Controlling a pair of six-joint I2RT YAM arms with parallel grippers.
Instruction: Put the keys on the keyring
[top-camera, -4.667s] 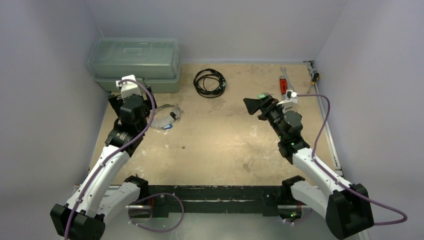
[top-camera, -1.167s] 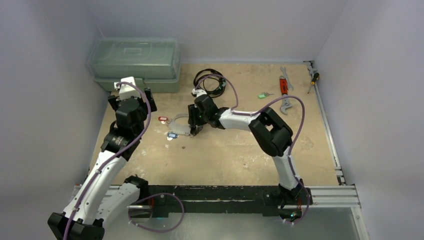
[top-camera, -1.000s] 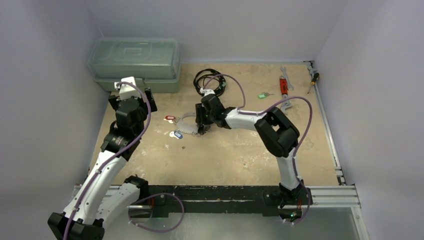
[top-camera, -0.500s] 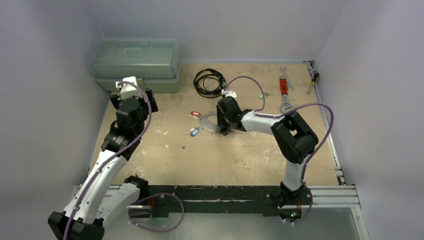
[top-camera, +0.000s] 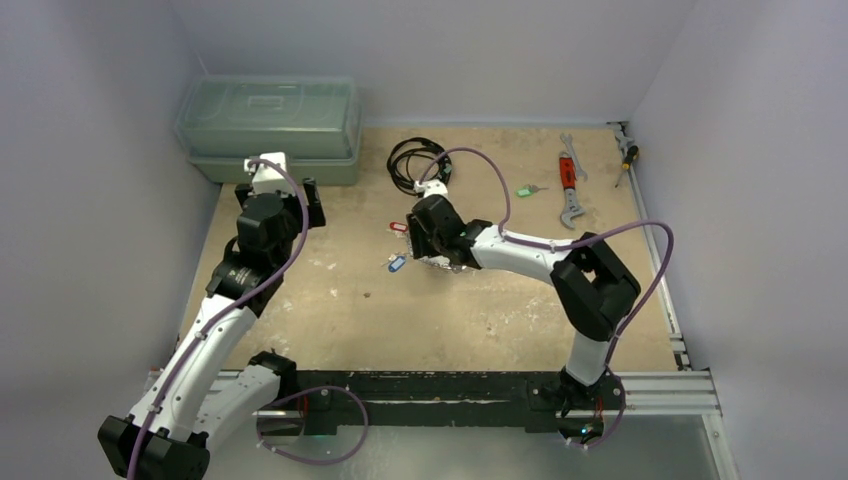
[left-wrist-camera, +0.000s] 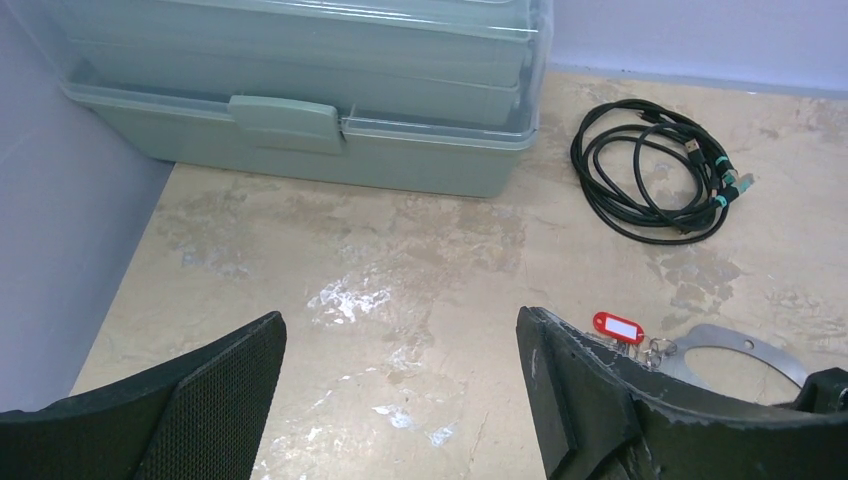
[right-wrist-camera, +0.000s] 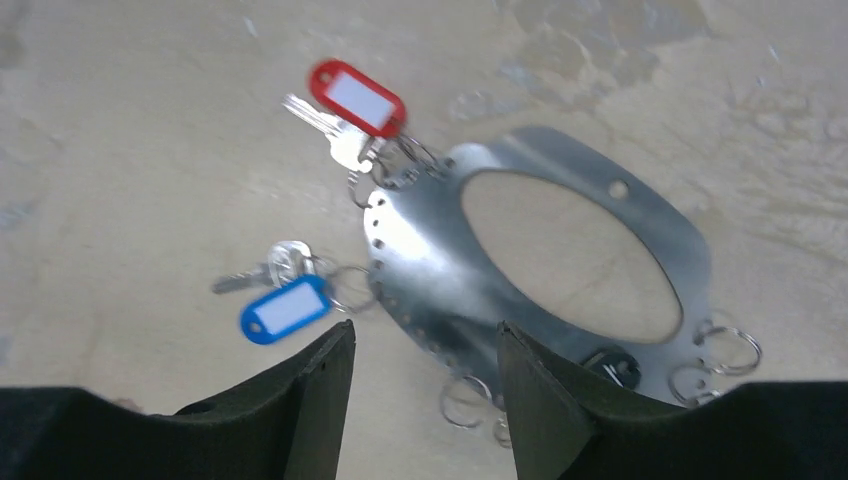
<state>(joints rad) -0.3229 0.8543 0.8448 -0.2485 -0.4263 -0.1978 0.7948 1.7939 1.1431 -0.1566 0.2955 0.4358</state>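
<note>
Care is needed: the keyring (right-wrist-camera: 430, 262), flat near the centre of the top view, is best taken by its bare rim, away from the keys. The right gripper (right-wrist-camera: 423, 340) is seen half open above its lower edge, empty; the left gripper (left-wrist-camera: 400, 318) is spread wide, empty. A shiny oval plate with punched holes is shown, a red-tagged key (right-wrist-camera: 357, 97) and a blue-tagged key (right-wrist-camera: 285, 309) hung at its left edge.
</note>
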